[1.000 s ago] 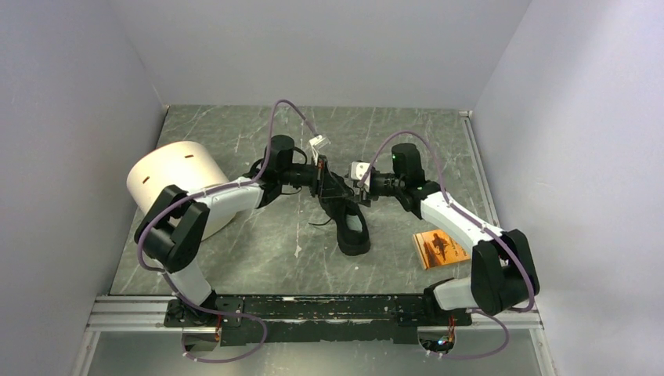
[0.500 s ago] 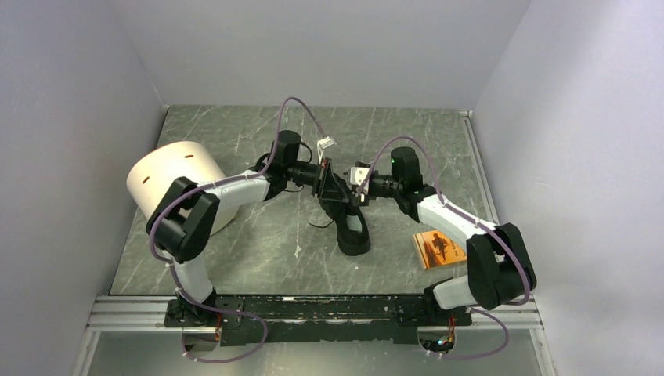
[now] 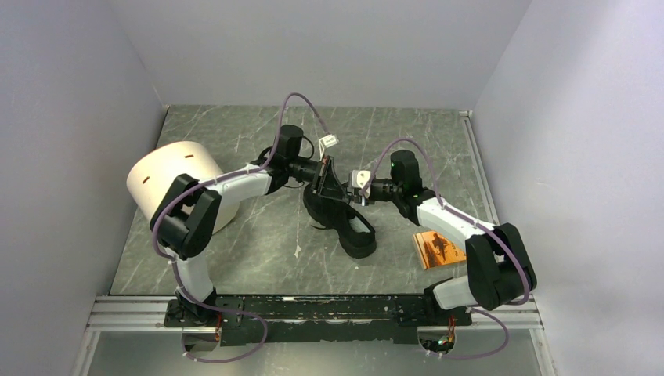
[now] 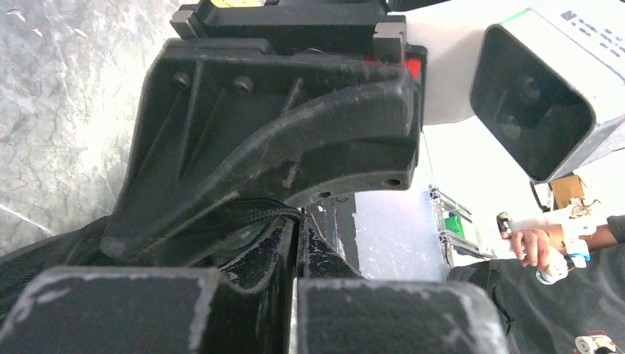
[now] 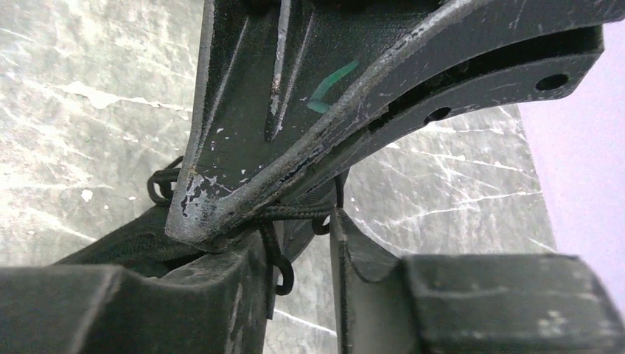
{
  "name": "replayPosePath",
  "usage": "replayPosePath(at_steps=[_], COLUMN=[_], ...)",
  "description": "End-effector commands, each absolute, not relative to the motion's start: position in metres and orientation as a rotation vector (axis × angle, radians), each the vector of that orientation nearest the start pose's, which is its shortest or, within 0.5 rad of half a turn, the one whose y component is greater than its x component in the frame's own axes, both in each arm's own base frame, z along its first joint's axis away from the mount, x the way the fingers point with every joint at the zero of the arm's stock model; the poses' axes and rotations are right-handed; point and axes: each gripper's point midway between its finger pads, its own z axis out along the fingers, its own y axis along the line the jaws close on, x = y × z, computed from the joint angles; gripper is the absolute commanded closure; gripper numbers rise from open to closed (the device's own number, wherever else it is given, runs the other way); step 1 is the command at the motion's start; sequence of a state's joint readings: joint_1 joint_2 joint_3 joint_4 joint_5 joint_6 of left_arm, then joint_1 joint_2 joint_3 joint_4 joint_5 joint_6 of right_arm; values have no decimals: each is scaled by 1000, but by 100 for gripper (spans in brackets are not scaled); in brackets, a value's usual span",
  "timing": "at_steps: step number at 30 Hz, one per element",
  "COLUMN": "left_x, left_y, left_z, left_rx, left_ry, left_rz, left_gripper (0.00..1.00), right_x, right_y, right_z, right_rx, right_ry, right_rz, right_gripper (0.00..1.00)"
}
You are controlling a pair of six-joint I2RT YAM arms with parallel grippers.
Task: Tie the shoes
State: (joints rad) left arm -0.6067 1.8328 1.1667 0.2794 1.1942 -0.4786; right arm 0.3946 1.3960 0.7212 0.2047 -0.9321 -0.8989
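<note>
**A robotics lab test cell**

From where I stand, this reads as a robotics lab. Plain pale panels (image 3: 78, 94) box in a marbled grey surface (image 3: 227, 137) on three sides. Along the bottom of the overhead view, an aluminium rail (image 3: 125, 313) carries the left arm (image 3: 235, 186) and the right arm (image 3: 454, 221), trailing purple cables (image 3: 301, 103). At the lower right of the left wrist view, a person (image 4: 531, 247) grips a small white device.

A grey-green, marble-patterned surface (image 3: 258, 258), scuffed with pale streaks, carries three things: a white cylinder (image 3: 168, 178) against its left edge, a black sneaker (image 3: 354, 233) near the middle with its toe pointing toward the far side, and an orange booklet (image 3: 438, 247) lying flat to the right, apart from the sneaker.
</note>
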Motion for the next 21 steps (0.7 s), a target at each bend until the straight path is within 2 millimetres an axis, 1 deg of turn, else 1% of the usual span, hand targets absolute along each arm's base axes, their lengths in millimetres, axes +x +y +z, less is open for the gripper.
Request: replayPosePath(at_steps=[1,2,3,5,7,9,12,16,18,21], left_x=[248,249,249,251,254,258,265,269,269,265], left_y=[-389,-388,-388,-386,-382,-379,-377,-377,-376,-372], left_z=[186,186,186,187,190,189,187,184,181,181], left_rx=[1062,1066,1069,1066,1052,1036,1037,1034,1031,1031], left_ry=[1879,1881,1881,1882,1877,1892,1919,1938,1954,1968], left_rz=[-1789,-1778,-1768,-1748,-1724,-1688,-1625,-1592,-1583,-1569], left_gripper=[95,95,95,95,95,95,95,95,95,95], right_x=[284,286,294,306,320,328,324,323,314,290], right_y=[279,277,274,264,249,238,230,217,216,225], right_z=[190,192,194,195,195,196,192,186,178,174], right_rx=[-1514,-1495,-1459,-1396,-1344,-1277,-1228,-1092,-1110,-1232], right_ry=[924,939,977,1060,1164,1268,1377,1520,1565,1517], right_rz=[653,635,594,513,412,364,341,264,280,361], right_gripper=[88,98,100,100,100,100,100,100,100,100])
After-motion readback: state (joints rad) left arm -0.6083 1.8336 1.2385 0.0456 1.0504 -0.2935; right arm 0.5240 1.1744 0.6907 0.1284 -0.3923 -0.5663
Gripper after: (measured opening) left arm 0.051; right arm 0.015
